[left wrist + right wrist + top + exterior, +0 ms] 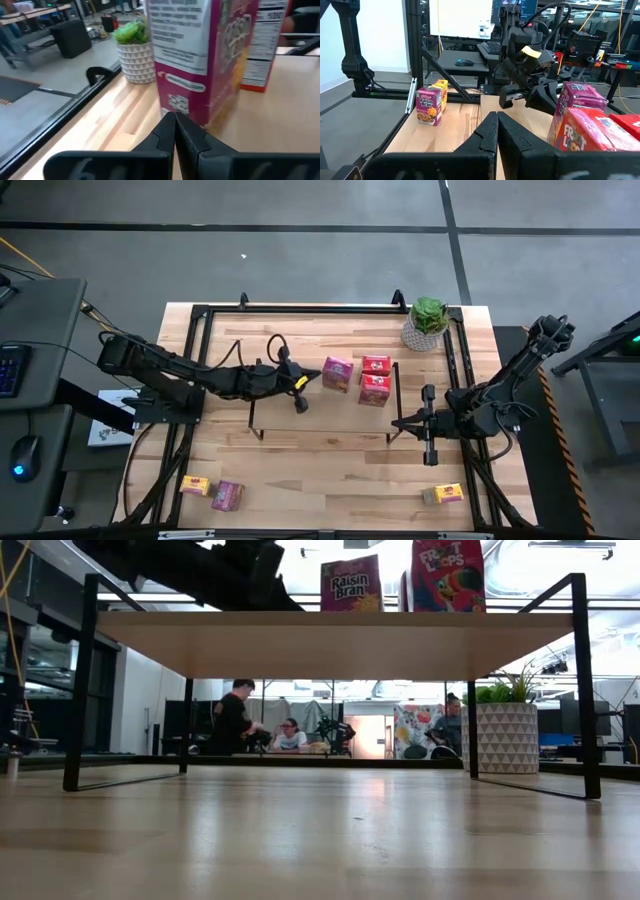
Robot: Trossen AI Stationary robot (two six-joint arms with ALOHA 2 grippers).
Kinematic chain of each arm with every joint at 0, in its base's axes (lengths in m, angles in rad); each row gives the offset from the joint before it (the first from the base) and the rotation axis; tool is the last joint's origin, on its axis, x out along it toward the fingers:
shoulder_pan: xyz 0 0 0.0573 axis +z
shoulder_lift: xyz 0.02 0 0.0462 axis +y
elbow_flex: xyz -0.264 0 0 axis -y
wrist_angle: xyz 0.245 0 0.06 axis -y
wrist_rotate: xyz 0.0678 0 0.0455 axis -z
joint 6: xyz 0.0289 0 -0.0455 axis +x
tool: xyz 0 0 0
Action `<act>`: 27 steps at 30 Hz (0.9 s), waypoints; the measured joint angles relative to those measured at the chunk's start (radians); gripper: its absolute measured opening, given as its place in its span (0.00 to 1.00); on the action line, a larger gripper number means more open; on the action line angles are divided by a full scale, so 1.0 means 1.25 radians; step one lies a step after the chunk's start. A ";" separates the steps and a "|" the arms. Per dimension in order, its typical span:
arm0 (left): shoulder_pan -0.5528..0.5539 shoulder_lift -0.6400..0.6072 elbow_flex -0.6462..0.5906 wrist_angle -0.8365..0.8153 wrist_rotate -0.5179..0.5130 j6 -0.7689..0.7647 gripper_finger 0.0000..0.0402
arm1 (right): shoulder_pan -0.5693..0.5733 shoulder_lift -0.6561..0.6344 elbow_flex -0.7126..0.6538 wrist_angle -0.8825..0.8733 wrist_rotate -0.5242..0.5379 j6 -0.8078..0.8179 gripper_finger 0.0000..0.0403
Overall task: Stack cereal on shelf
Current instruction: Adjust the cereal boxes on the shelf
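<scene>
- Magenta box [337,374] stands upright on the shelf [275,392], long axis vertical.
- Left gripper [301,406], fingers pressed together, at its nine o'clock.
- Right gripper [429,458] pressed together, empty.

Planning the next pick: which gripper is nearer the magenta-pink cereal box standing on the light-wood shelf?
Left. The left gripper sits shut just beside the magenta-pink cereal box on the shelf; the right gripper is shut, off the shelf's far end.
</scene>
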 joint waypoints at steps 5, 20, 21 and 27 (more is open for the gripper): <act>0.000 0.000 0.000 0.008 0.013 -0.009 0.00 | 0.000 0.000 0.000 -0.002 0.000 0.000 0.00; -0.002 0.000 0.000 0.007 0.113 -0.046 0.00 | 0.000 0.000 0.000 -0.003 0.000 0.001 0.00; -0.002 0.000 0.000 0.007 0.113 -0.052 0.00 | 0.000 0.000 0.000 -0.003 0.000 0.001 0.00; -0.002 0.000 0.000 0.007 0.110 -0.040 0.00 | 0.000 0.000 0.000 -0.003 0.000 0.001 0.00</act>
